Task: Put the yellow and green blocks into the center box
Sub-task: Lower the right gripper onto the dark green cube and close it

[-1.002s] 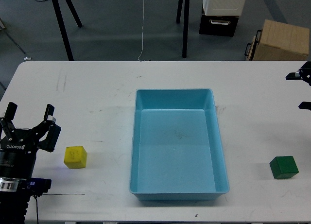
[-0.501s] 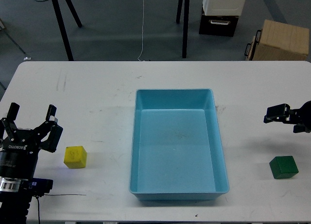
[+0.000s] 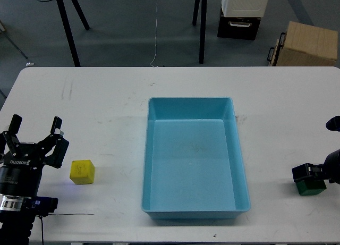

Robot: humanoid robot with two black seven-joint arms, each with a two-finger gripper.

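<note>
Your left tool [image 3: 34,132] is spread near the yellow block [image 3: 83,171]; your right tool [image 3: 308,174] covers the green block [image 3: 311,188], grip unclear.

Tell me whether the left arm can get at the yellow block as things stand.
Probably yes. The left gripper is open, just left of the yellow block, with only bare white table between them. The blue bin lies on the block's far side.

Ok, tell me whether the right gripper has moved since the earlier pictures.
Yes. The right gripper has come down the view from beside the blue box's far half to the green block near its front corner.
</note>
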